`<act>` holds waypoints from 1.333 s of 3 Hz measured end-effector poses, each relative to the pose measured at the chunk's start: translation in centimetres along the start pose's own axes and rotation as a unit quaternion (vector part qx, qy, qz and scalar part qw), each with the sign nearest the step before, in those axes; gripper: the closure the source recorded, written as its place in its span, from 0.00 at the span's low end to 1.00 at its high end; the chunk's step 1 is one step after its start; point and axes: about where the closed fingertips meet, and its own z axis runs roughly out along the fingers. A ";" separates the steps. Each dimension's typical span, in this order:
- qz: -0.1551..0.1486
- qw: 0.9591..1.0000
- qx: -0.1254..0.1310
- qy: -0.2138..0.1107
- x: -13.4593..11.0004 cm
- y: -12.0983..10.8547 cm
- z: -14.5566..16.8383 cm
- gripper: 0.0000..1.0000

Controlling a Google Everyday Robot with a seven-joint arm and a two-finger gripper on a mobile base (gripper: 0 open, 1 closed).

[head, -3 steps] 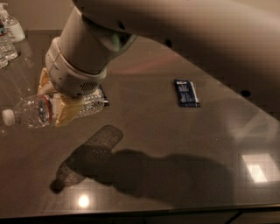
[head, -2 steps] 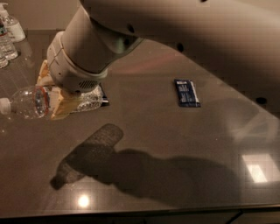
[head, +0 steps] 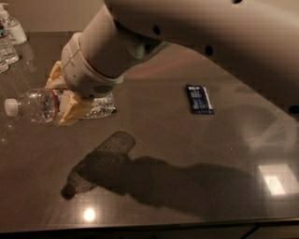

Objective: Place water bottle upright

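— Where is your claw?
— My claw (head: pixel 65 100) hangs over the worktop (head: pixel 187 154), toward the left of the view, clamped around the water bottle (head: pixel 32 105).
— How does the bottle lie?
— Sideways in my grip, with its white cap (head: pixel 10 107) pointing left and its shadow (head: pixel 100 158) on the worktop below. A dark blue packet (head: pixel 199 99) lies well apart.

A dark, glossy table (head: pixel 163 126) carries bright light reflections (head: pixel 274 179), a beige wall (head: pixel 51 14) behind it.
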 end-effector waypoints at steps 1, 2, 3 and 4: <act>0.027 0.999 0.013 -0.024 1.0 0.2 -0.8 1.00; 0.050 0.998 0.019 -0.046 1.8 0.5 -1.9 1.00; 0.065 0.995 0.029 -0.075 2.4 0.5 -3.3 1.00; 0.079 0.987 0.046 -0.130 2.5 0.1 -4.5 1.00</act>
